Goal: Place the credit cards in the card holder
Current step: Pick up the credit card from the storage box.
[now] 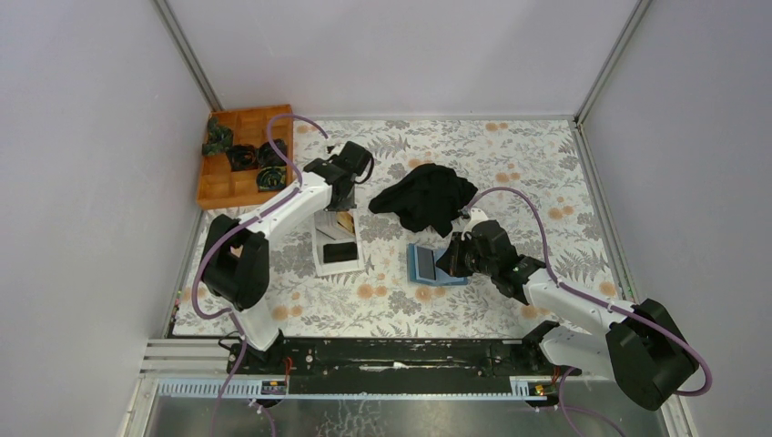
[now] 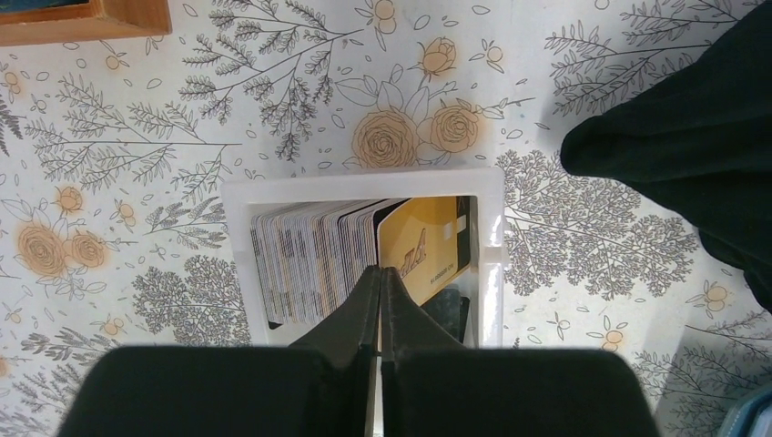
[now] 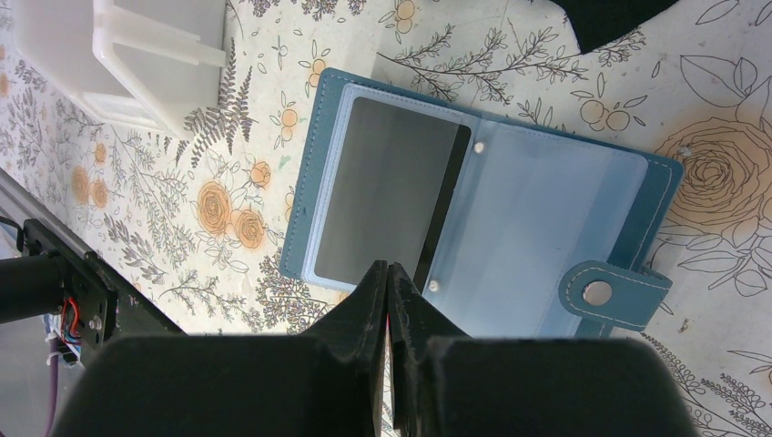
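Left end effector [image 2: 380, 273] hung with its fingers pressed together, tips down in the white tray [image 2: 364, 187], at the seam between the grey stack of credit cards [image 2: 300, 255] and a yellow card [image 2: 428, 246]. Whether a card edge was pinched between them could not be told.

Right end effector [image 3: 389, 269] was likewise closed with nothing visibly gripped. It was poised at the near edge of the card holder [image 3: 546, 209], which lay spread open on the desk [image 1: 510, 155] just beside the tray and near a black cloth [image 1: 423, 196]. One dark card [image 3: 387, 200] already sat in the holder's left sleeve, and the right sleeve looked vacant.

The step in hand seemed to be fetching another card from the tray. Next, the left arm would probably need to lift a single card free of the packed stack, carry it across and line its edge up with the open sleeve while the right arm steadied the holder.
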Controlling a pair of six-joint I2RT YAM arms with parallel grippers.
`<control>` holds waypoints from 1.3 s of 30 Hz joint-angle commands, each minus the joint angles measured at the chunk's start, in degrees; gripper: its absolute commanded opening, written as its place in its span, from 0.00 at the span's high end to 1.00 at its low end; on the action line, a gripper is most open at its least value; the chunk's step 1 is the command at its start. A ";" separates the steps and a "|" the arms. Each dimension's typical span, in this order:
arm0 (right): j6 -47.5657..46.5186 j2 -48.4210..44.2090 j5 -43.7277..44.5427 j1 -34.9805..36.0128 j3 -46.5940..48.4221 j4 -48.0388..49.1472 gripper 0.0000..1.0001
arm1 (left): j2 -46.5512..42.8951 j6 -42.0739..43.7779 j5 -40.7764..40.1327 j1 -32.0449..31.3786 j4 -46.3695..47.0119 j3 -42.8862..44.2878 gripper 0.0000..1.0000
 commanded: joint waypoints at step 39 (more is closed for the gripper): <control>-4.32 -19.08 -9.92 0.20 7.55 -0.39 0.53 | -33.04 2.70 55.77 0.61 21.61 -18.63 1.00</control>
